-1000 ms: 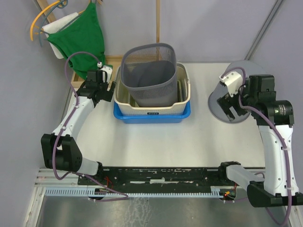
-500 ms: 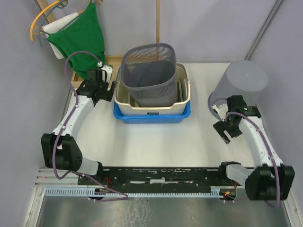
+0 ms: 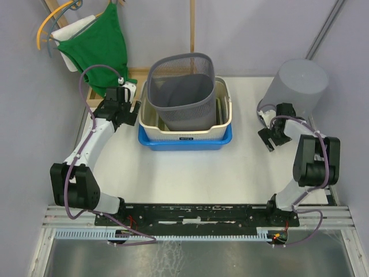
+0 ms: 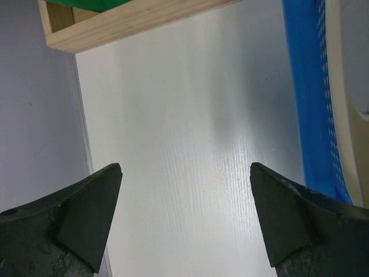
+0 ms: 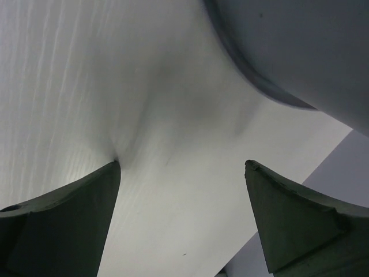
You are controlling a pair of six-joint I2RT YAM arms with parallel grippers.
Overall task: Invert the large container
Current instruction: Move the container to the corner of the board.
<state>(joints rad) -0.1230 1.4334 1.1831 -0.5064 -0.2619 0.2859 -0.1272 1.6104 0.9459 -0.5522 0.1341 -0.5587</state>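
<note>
On the white table, the mesh basket sits in stacked tubs at 12 o'clock, the large grey container stands bottom-up at 2 o'clock, and the right gripper just beside it and the left gripper at 10 o'clock both have fingers spread wide, holding nothing.

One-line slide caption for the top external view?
Grey container upside down at right rear, right gripper open beside it; left gripper open beside the stacked tubs and mesh basket.
</note>
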